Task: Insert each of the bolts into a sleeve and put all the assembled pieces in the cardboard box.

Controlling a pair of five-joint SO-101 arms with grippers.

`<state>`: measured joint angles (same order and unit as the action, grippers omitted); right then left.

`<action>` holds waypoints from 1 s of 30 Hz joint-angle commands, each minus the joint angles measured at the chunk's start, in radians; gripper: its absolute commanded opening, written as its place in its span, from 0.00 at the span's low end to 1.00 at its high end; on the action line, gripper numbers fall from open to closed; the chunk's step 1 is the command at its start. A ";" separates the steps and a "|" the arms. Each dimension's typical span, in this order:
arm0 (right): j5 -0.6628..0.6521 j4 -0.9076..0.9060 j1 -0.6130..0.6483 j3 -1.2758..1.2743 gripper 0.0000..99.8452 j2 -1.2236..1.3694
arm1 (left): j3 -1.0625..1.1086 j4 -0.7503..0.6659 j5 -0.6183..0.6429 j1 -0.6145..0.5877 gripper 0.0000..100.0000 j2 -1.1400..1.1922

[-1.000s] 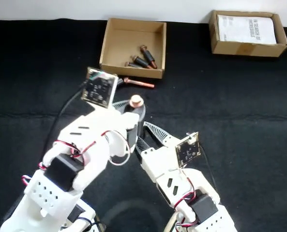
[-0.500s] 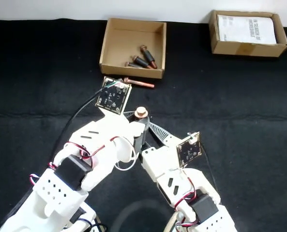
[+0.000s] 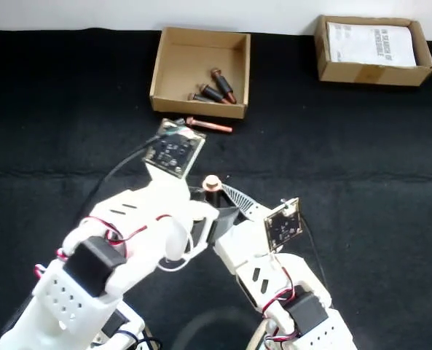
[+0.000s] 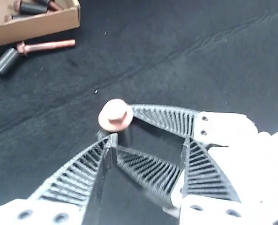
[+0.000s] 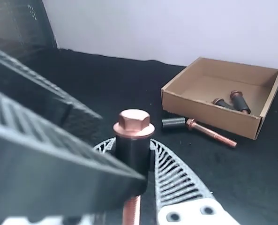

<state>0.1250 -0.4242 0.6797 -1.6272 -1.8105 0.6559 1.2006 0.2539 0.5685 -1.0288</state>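
Observation:
A copper bolt (image 5: pixel 134 121) stands upright, its head seated on a black sleeve (image 5: pixel 131 154). My right gripper (image 5: pixel 131 150) is shut on that sleeve, and the bolt's shaft sticks out below. My left gripper (image 4: pixel 147 139) is open around the piece, one fingertip (image 4: pixel 108 140) close beside the sleeve (image 4: pixel 124 136). In the high view the bolt head (image 3: pixel 212 182) shows mid-table between both arms. The cardboard box (image 3: pixel 201 111) at the back holds several assembled pieces (image 3: pixel 216 91). A loose bolt (image 3: pixel 210 125) and a loose sleeve (image 4: pixel 6 60) lie in front of it.
A second cardboard box (image 3: pixel 372 74) with a printed sheet inside sits at the back right. The table is covered in black cloth (image 3: pixel 361 168), with open room to the right and far left of the arms.
The left arm came down and nearer with the bolt, lowering it into the sleeve, and its fingers have opened. The right arm kept still.

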 commanded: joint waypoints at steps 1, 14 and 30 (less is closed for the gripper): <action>0.002 -0.002 -0.038 0.007 0.01 -0.019 | -0.091 0.068 -0.006 0.004 0.22 -0.007; -0.015 0.001 -0.177 0.160 0.01 -0.008 | -0.240 0.233 -0.008 -0.249 0.22 -0.145; -0.074 -0.001 -0.180 0.823 0.01 0.820 | 0.130 0.233 -0.104 -0.687 0.22 -0.552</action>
<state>0.0606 -0.4242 0.5109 -0.9735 -1.1385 0.7050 1.4385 0.1573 -0.0483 -1.4968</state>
